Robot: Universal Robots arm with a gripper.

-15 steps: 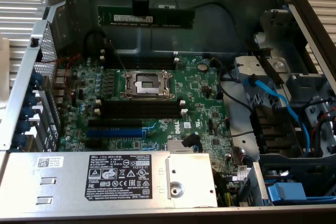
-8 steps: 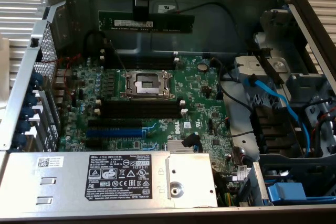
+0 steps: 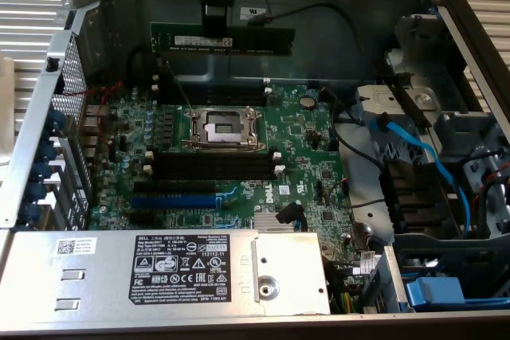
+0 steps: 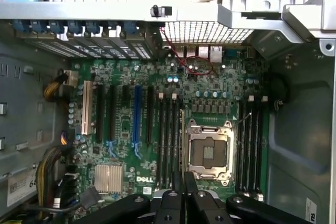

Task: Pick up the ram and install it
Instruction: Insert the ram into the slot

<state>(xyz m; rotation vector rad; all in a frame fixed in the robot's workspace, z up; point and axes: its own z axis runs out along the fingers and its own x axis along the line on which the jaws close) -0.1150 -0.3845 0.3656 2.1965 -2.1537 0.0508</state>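
A grey sheet-metal case [image 3: 458, 13] lies open, its floor taken by a green motherboard [image 3: 307, 149] studded with small parts. Nearest the camera sits a flat silver box [image 3: 96, 268] with a black label. Mid-board, a square steel-framed socket [image 3: 223, 127] stands beside long black slots [image 3: 211, 166]. The black gripper [image 3: 215, 28] hangs straight down, clamped on the ram [image 3: 255, 40], a thin dark-green stick held level above the board's far edge, clear of the slots
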